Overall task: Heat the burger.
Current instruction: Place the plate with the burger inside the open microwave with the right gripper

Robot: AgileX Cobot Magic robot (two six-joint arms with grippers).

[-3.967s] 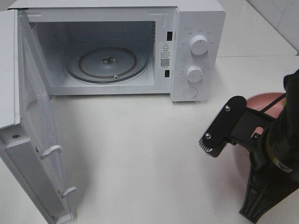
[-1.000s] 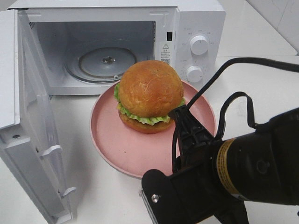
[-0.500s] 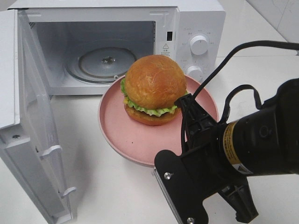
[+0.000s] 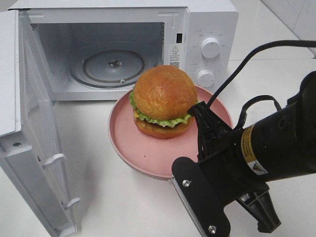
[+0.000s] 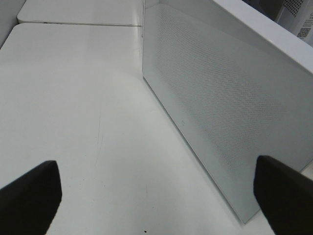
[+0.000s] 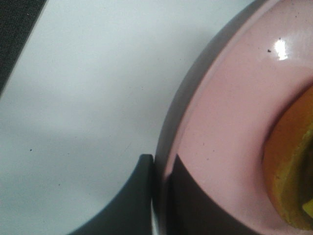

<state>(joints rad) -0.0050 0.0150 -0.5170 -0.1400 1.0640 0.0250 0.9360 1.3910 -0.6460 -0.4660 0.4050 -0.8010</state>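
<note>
- The tall round burger [image 4: 165, 101], with its glossy golden-brown bun, green lettuce frill and yellow cheese, sits upright on the round pink plate [image 4: 138, 148]. It is a little off the plate's centre, toward the oven.
- The right gripper [image 6: 159, 164] is pinched narrow on the plate's near rim, one finger over the lip and one under it.
- Four seconds ago only a sliver of the plate showed at the table's right edge. It has since been carried to just in front of the open white microwave oven [image 4: 212, 19].
- Over the last second the plate has drifted only slightly rightward, so the burger now lines up roughly with the right edge of the cavity.
- The shadow beneath the plate suggests it is held clear of the white table [image 4: 123, 207].
- The clear glass turntable [image 4: 113, 66] is bare and the white door [image 4: 29, 123] hangs fully open, so the way in looks free. The step left is to slide the plate in onto the turntable.
- The one-sided rim grip could let the plate tip.
- The left gripper [image 5: 156, 196] is spread wide and holds nothing, beside a white mesh-dotted panel, probably the door's outer face.
</note>
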